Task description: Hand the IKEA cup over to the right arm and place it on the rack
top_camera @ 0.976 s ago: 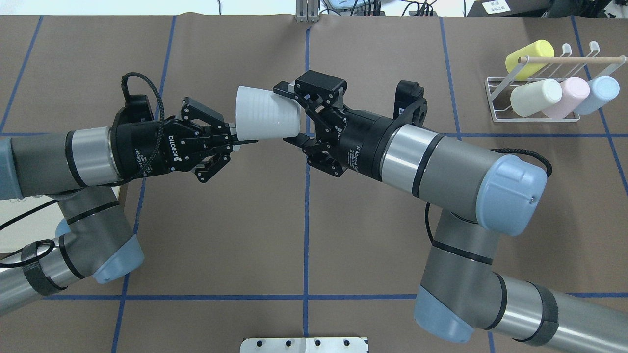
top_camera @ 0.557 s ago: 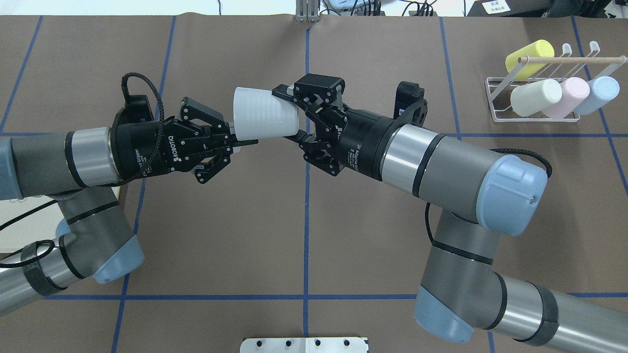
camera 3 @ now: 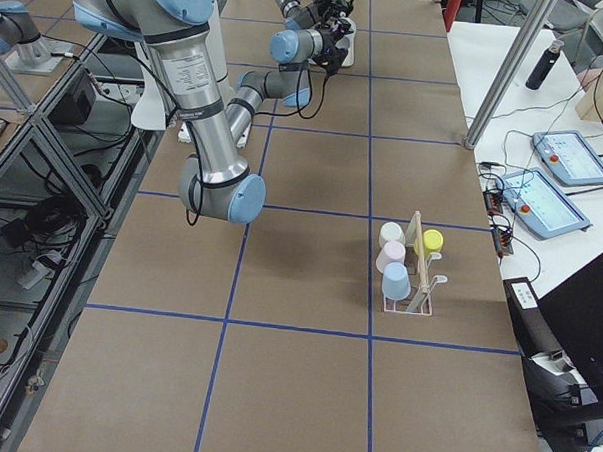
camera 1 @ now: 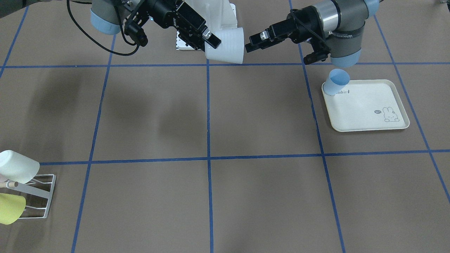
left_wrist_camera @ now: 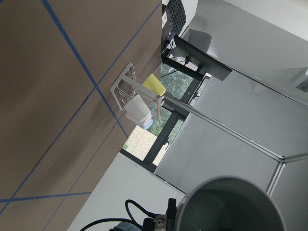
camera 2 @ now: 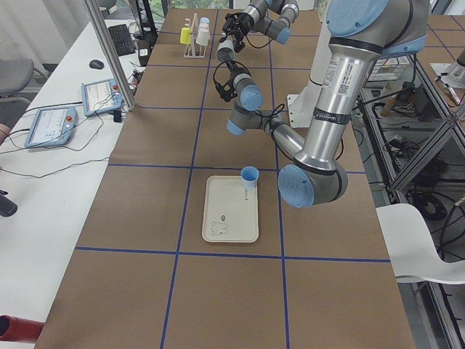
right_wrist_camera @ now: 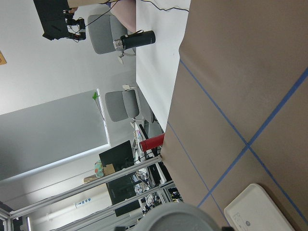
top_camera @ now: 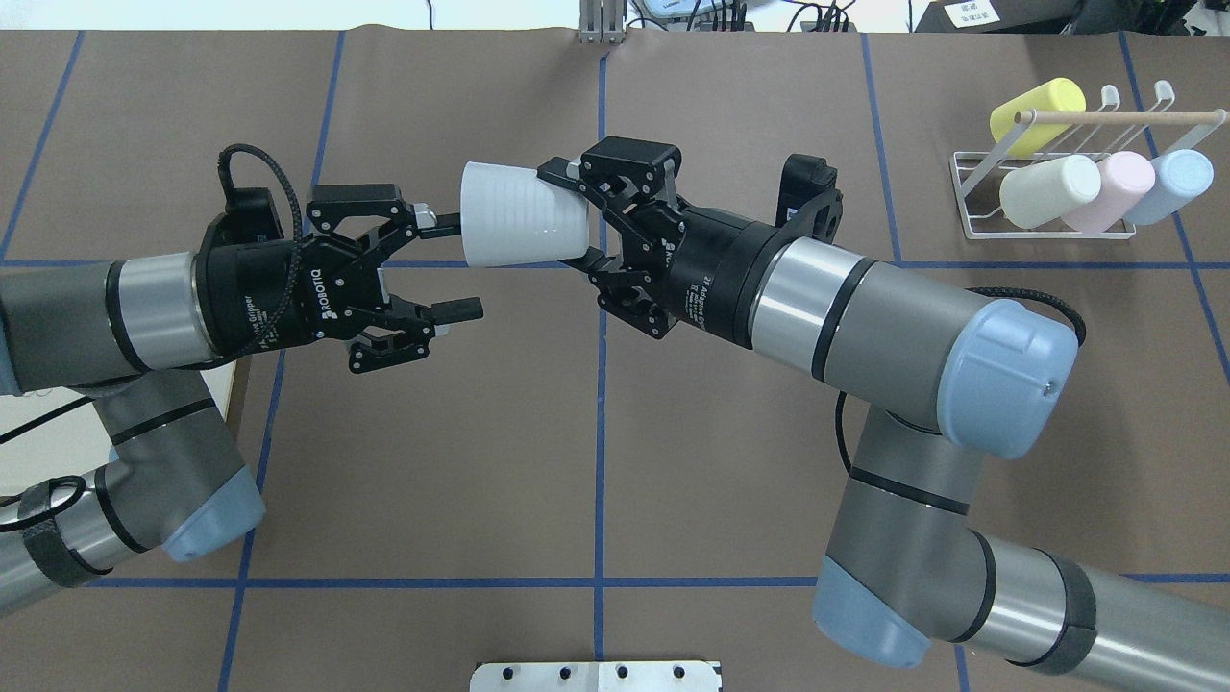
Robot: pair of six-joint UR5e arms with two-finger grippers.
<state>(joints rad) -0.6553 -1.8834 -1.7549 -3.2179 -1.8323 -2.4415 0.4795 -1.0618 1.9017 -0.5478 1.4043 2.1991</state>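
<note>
Left gripper: one; its fingers are standing wide apart and gripping nothing. The upper fingertip is lying just beside the rim of the white IKEA cup; whether they are touching cannot be told.
Right gripper: one, on the right arm; its two fingers are clamping the narrow end of the white IKEA cup, one finger on the far side and the other on the near side.
White IKEA cup: one; it is hanging on its side in the air above the table, between the two grippers, with its wide mouth facing the left gripper.
Tray: one, cream with a rabbit print; it is lying flat on the table on the robot's left, past the left gripper.
Blue cup: one; it is standing mouth up on the tray's corner nearest the robot.
Rack: one, white wire, sitting at the far right of the table, well apart from both grippers.
Dowel: one, light wood, running across the top of the rack.
Cups on the rack: four, all slanting on the prongs, namely a yellow cup, a cream cup, a pink cup and a light-blue cup.
</note>
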